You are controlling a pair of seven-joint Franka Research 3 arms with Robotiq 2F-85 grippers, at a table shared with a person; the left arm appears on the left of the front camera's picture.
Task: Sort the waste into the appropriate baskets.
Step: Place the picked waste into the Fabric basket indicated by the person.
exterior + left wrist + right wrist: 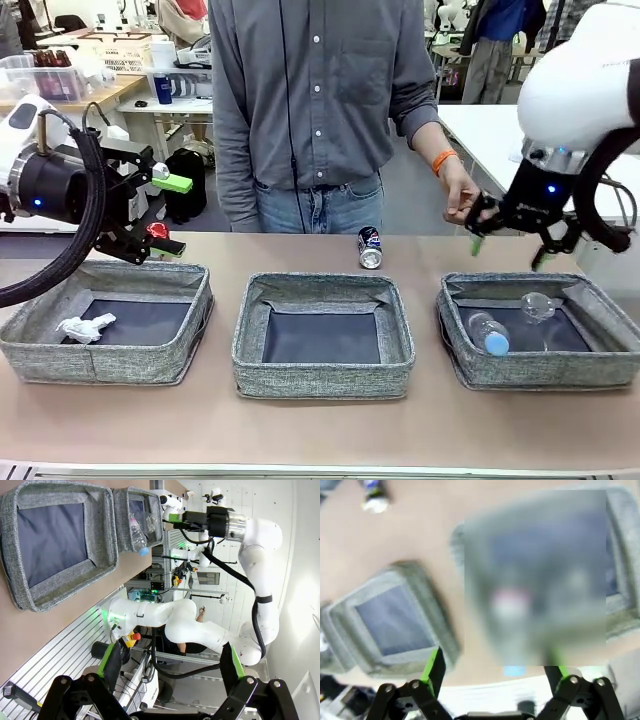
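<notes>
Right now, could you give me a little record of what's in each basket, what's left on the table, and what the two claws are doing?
left basket: crumpled white paper wad
middle basket: no waste seen inside
right basket: clear blue-capped bottle, clear plastic cup
table: dark blue soda can, lying beyond the middle basket
left gripper: open, raised over the left basket's far side
right gripper: open, above the right basket's far rim, close to the person's hand
</notes>
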